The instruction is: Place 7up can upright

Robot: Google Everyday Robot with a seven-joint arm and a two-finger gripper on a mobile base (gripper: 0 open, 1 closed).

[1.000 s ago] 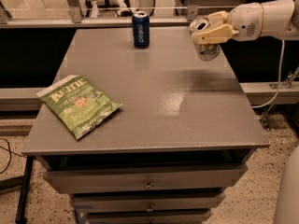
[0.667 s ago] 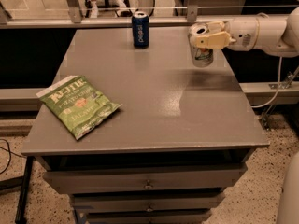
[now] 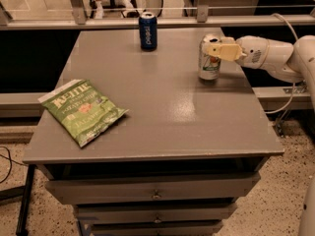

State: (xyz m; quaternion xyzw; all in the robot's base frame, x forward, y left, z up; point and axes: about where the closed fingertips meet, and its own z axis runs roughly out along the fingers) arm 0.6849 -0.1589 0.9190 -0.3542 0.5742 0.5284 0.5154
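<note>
The 7up can (image 3: 208, 63), silver-white with green markings, stands upright on the grey table (image 3: 162, 107) near its right edge, toward the back. My gripper (image 3: 214, 49) reaches in from the right. Its cream fingers (image 3: 221, 51) are closed around the upper part of the can. The white arm (image 3: 268, 55) extends off to the right. The can's base rests on or just above the tabletop; I cannot tell which.
A dark blue Pepsi can (image 3: 147, 30) stands upright at the back centre of the table. A green chip bag (image 3: 82, 109) lies flat at the front left. Drawers (image 3: 155, 193) sit below the tabletop. A railing runs behind the table.
My gripper has carried the 7up can down from above the table's right edge, turning it upright, to stand on the tabletop.
</note>
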